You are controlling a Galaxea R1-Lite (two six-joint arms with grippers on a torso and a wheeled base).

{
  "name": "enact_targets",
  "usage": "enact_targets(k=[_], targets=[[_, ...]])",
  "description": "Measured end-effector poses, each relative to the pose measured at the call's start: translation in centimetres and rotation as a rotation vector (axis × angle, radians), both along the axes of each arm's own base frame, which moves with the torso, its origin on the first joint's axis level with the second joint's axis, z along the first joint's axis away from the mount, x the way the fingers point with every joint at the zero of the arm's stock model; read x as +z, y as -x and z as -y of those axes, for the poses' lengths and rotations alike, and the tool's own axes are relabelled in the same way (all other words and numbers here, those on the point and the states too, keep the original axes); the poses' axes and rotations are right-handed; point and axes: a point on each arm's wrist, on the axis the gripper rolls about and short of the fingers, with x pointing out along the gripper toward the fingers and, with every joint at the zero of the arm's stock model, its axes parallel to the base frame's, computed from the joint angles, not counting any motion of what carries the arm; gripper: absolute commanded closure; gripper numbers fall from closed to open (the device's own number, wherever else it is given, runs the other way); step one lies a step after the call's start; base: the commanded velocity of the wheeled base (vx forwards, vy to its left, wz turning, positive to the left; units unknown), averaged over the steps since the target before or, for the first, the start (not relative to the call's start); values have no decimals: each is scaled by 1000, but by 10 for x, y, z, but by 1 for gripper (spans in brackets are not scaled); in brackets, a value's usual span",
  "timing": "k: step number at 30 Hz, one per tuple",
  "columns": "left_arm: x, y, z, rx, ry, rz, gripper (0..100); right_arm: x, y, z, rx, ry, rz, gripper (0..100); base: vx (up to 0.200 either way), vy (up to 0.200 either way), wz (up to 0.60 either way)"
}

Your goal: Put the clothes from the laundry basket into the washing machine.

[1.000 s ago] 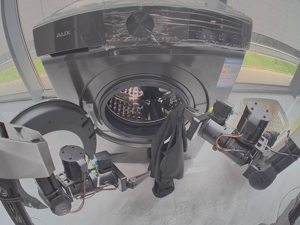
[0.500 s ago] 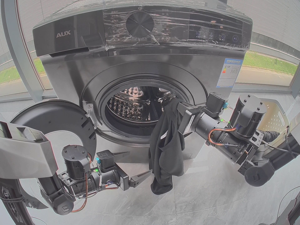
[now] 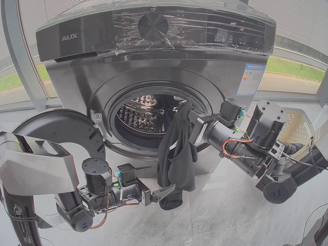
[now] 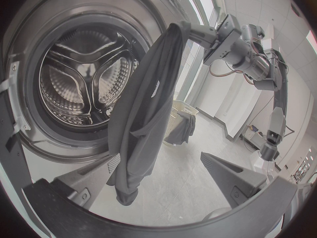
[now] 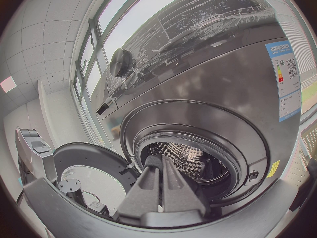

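Garment [image 3: 177, 151], black, hangs from clamped fingers of the right gripper [image 3: 189, 111] before the washing machine [image 3: 85, 76]; left gripper [image 3: 162, 177] fingers apart.

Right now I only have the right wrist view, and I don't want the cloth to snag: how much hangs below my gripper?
Observer: Most of it. The black garment hangs from the right gripper before the washing machine and its open mouth, its hem near the floor.
Operator: And my other arm?
Observer: The left gripper is low, open, close beside that hem.
Operator: Anything more to load?
Observer: Yes, a dark garment drapes over the rim of the basket.
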Motion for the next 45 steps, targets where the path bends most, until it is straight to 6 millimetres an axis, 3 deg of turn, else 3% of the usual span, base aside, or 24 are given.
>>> enact_targets(k=[11,37,45], targets=[[-14,-22,16,6,76,-63,0,-2,3,-2,12,-8,-6,100,0,0,0],[-44,-53,38,9,115,-83,0,-9,9,-3,27,4,-29,100,0,0,0],[-47,-52,44,-3,123,-95,0,-8,9,-1,22,-8,-15,100,0,0,0]])
